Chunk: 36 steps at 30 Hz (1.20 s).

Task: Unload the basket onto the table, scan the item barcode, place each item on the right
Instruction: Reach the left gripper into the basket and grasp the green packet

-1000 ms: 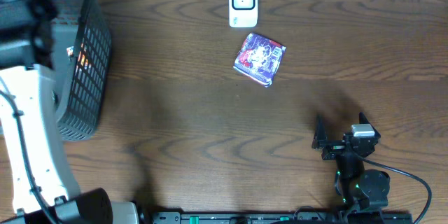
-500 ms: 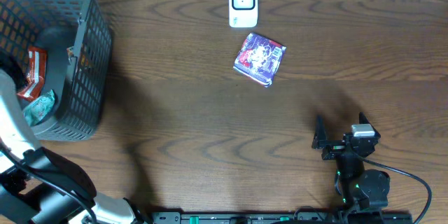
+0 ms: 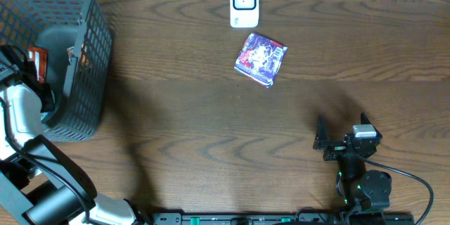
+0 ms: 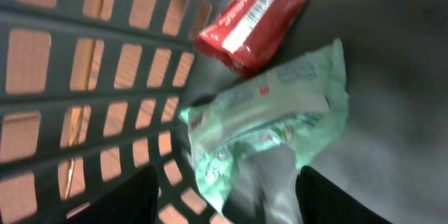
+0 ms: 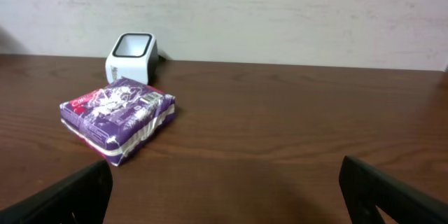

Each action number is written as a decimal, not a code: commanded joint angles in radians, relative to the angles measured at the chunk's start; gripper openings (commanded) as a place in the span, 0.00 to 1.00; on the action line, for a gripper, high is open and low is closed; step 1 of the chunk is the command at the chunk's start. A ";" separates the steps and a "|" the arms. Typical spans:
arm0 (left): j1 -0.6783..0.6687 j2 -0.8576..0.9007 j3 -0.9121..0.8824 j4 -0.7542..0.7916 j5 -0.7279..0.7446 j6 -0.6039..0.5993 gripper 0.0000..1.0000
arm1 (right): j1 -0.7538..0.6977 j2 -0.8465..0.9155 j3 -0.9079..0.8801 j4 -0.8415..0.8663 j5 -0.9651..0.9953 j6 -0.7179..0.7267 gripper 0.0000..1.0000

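Observation:
Inside the grey mesh basket [image 3: 90, 49], my left gripper [image 4: 227, 194] is open, its dark fingers [image 4: 133, 199] standing either side of the lower end of a pale green packet [image 4: 273, 108]. Neither finger visibly touches it. A red packet [image 4: 255, 14] lies just beyond the green one and also shows from above [image 3: 35, 63]. The white barcode scanner [image 3: 244, 3] stands at the table's far edge, with a purple packet [image 3: 261, 58] lying just in front of it. My right gripper [image 3: 342, 140] rests open near the front right, nothing between its fingers [image 5: 77, 192], facing the scanner [image 5: 131, 54] and purple packet [image 5: 117, 117].
The basket's mesh wall [image 4: 91, 77] stands close on the left of my left gripper. Bare brown wood table [image 3: 211, 133] stretches between the basket and the right arm. A pale wall [image 5: 280, 14] runs behind the scanner.
My left arm swung off the top of the basket to its near side and reached down into it. The right arm, scanner and purple packet stayed put.

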<state>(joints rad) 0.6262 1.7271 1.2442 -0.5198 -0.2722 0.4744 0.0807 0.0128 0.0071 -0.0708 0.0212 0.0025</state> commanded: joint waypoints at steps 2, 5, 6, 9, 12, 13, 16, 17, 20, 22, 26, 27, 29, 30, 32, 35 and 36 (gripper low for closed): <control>0.013 0.024 -0.012 0.043 0.003 0.077 0.63 | -0.002 -0.004 -0.002 -0.004 -0.001 -0.011 0.99; 0.013 0.060 -0.013 0.052 0.045 0.126 0.63 | -0.002 -0.004 -0.002 -0.004 -0.001 -0.011 0.99; 0.014 0.074 -0.013 0.052 0.064 0.137 0.63 | -0.002 -0.004 -0.002 -0.004 -0.001 -0.011 0.99; 0.014 0.126 -0.013 0.064 0.108 0.143 0.68 | -0.002 -0.004 -0.002 -0.004 -0.001 -0.011 0.99; 0.014 0.187 -0.013 0.078 0.115 0.143 0.73 | -0.002 -0.004 -0.002 -0.004 -0.001 -0.011 0.99; 0.014 0.206 -0.013 0.081 0.115 0.143 0.75 | -0.002 -0.004 -0.002 -0.004 -0.001 -0.011 0.99; 0.014 0.261 -0.013 0.086 0.116 0.142 0.77 | -0.002 -0.004 -0.002 -0.004 -0.001 -0.011 0.99; 0.014 0.280 -0.013 0.085 0.116 0.142 0.77 | -0.002 -0.004 -0.002 -0.004 -0.001 -0.011 0.99; 0.014 0.306 -0.013 0.084 0.116 0.130 0.44 | -0.002 -0.004 -0.002 -0.004 -0.001 -0.011 0.99; 0.014 0.302 -0.010 0.084 0.115 0.126 0.19 | -0.002 -0.004 -0.002 -0.004 -0.001 -0.011 0.99; 0.004 0.248 0.010 0.085 0.106 0.069 0.07 | -0.002 -0.004 -0.002 -0.004 -0.001 -0.011 0.99; -0.001 0.225 0.021 0.087 0.108 0.032 0.07 | -0.002 -0.004 -0.002 -0.004 -0.001 -0.011 0.99; -0.018 0.158 0.051 0.092 0.108 -0.070 0.07 | -0.002 -0.004 -0.002 -0.004 -0.001 -0.011 0.99; -0.028 0.121 0.067 0.096 0.109 -0.114 0.07 | -0.002 -0.004 -0.002 -0.004 -0.001 -0.011 0.99; -0.056 0.039 0.093 0.111 0.114 -0.178 0.08 | -0.002 -0.004 -0.002 -0.004 -0.001 -0.011 0.99; -0.114 -0.110 0.130 0.138 0.204 -0.191 0.07 | -0.002 -0.004 -0.002 -0.004 -0.001 -0.011 0.99; -0.134 -0.159 0.137 0.160 0.236 -0.210 0.07 | -0.002 -0.004 -0.002 -0.004 -0.001 -0.011 0.99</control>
<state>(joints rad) 0.5438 1.7378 1.2903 -0.3996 -0.1337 0.3584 0.0807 0.0128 0.0071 -0.0704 0.0212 0.0025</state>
